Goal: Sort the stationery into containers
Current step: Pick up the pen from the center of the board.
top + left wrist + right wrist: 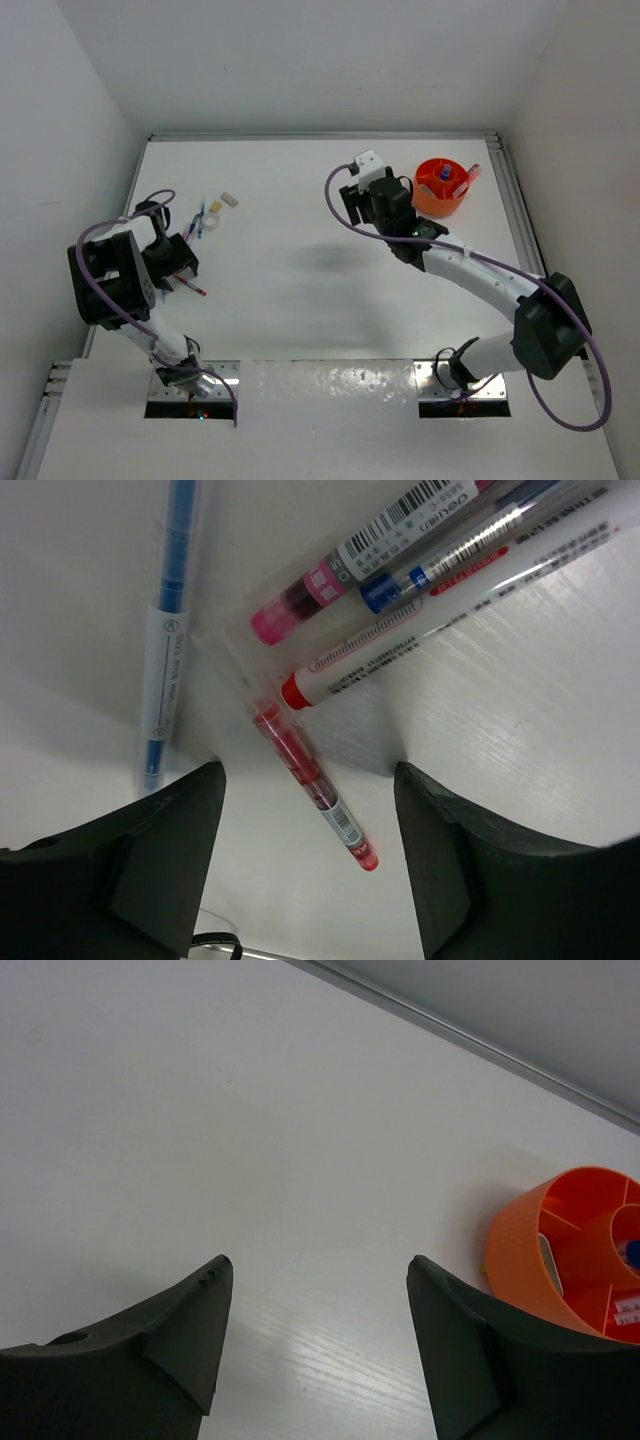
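My left gripper (305, 772) is open low over the table, its fingers either side of a thin red pen (312, 783) that lies loose between them. Just beyond lie a blue-and-white pen (168, 640), a pink-capped pen (300, 605), a blue-tipped pen (450, 558) and a white pen with a red tip (400, 645). From above, the left gripper (180, 262) is at the table's left, with the red pen (195, 287) beside it and a tiny beige block (230, 200) farther back. My right gripper (318, 1260) is open and empty left of the orange tub (560, 1250), which holds some items.
The orange tub (440, 188) stands at the back right near the table's raised rim (505, 170). More small stationery (206, 220) lies at the left, close to the side wall. Purple cables loop off both arms.
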Robot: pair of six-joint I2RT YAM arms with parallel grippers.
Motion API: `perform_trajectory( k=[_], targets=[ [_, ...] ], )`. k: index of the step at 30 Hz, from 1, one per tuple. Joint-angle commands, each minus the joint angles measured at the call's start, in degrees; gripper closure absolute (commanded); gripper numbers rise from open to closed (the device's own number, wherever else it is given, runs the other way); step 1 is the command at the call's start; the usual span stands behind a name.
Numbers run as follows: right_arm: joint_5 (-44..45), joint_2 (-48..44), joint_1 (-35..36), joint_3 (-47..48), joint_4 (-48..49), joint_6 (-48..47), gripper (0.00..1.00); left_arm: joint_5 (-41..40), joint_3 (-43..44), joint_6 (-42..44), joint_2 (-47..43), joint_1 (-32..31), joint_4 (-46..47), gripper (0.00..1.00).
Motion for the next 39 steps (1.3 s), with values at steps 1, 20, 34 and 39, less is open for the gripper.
perform_trajectory(
  k=[1,20,34,39],
  targets=[
    [-0.07,1.14,0.95,3.23,-1.71,-1.84,0.31,1.31,0.22,-1.08,1.61,0.66,4.50,0.35],
    [2.30,-4.31,1.83,0.07,0.84,-4.48,0.30,5.53,-0.39,-5.21,3.99,0.40,0.64,1.00],
    [-5.86,-6.16,3.94,-0.64,-0.21,-2.72,0.30,13.35,9.79,-6.45,-3.48,-7.50,-9.82,1.00],
    [-16.22,-5.28,4.12,2.79,-3.12,1.49,0.30,15.90,17.17,-5.22,-6.55,-12.60,-11.76,1.00]
  ],
)
